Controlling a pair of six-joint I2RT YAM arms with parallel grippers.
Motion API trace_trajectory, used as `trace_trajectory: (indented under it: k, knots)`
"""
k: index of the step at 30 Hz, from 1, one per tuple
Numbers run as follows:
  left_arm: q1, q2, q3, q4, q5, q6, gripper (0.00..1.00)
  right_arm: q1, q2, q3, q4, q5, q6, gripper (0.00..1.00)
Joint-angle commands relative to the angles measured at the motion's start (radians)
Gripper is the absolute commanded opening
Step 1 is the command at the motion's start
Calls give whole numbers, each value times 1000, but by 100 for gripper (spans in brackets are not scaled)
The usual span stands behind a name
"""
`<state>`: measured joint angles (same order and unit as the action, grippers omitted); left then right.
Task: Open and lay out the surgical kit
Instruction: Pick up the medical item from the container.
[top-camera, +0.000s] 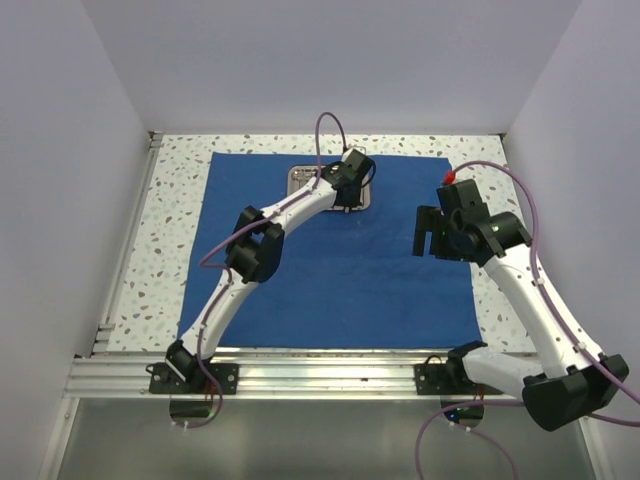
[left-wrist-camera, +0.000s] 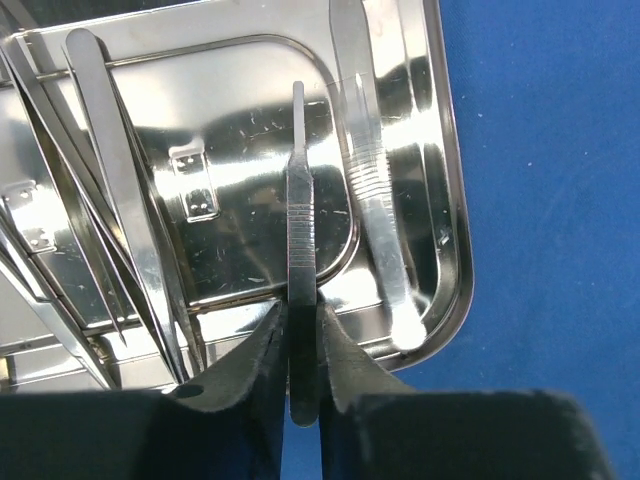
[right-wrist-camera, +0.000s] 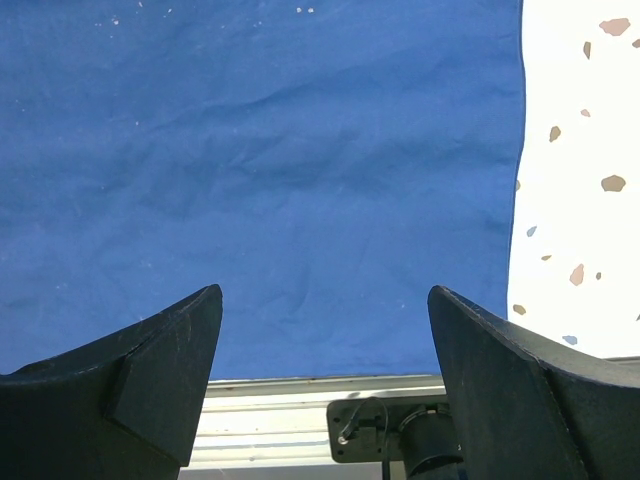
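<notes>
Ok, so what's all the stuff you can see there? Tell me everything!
blue cloth: one, royal blue, spread flat on the table
steel tray: one, shiny silver, on the cloth near its far edge
slim steel tool: one, silver, at the tray's edge, pinched by the left hand
other steel tools: several, silver, lying in the tray; exact count unclear
table: one, white with speckles, under the cloth
metal rail: one, silver, along the table's near edge
cables: two, purple, one on each arm
arms: two, white and black
left hand: black, shut on the slim steel tool
right hand: black, open, empty, above the cloth
</notes>
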<state>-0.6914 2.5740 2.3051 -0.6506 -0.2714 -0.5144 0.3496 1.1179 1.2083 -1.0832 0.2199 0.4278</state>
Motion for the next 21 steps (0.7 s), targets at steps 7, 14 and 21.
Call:
trace_trajectory:
  k: [7,14,21]
  knots:
    - [10,17,22,-12,3,-6,0,2,16,-3,28,19,-34,88]
    - [36,-118,60,19,-6,-13,0,3,36,11,49,-2,-34,88]
    - [62,-305,53,-1,-15,-10,0,3,59,33,71,-28,-26,88]
